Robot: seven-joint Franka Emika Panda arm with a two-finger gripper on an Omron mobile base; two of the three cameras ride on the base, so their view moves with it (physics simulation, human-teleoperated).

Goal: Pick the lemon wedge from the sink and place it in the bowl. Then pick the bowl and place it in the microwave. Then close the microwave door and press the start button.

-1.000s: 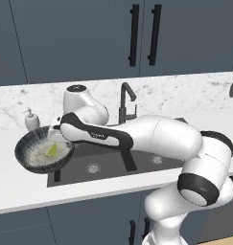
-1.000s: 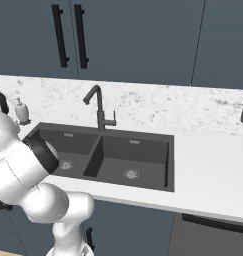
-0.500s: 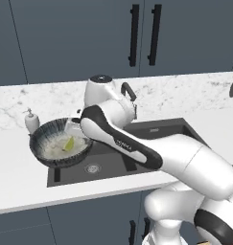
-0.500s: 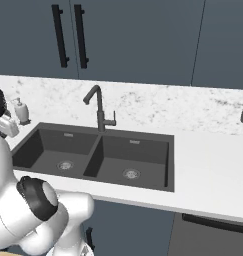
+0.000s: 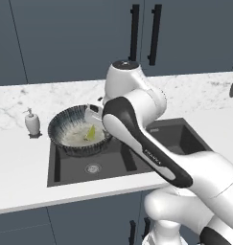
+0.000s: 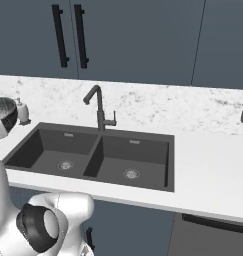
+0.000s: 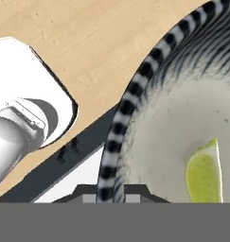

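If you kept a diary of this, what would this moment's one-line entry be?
stage: carrying bowl | lemon wedge: inside bowl | gripper: shut on rim | bowl above sink left basin

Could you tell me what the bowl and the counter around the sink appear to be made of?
The bowl: likely glazed ceramic, judging by its dark streaked outside and pale speckled inside. The counter: looks like polished stone or similar, plain white. The sink looks matte dark grey.

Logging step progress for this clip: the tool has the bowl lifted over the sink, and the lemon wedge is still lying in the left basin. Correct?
Not quite. The lemon wedge is not in the basin; it lies inside the bowl, as the left base view and hand view show. The rest holds: the tool has the bowl by its rim above the sink.
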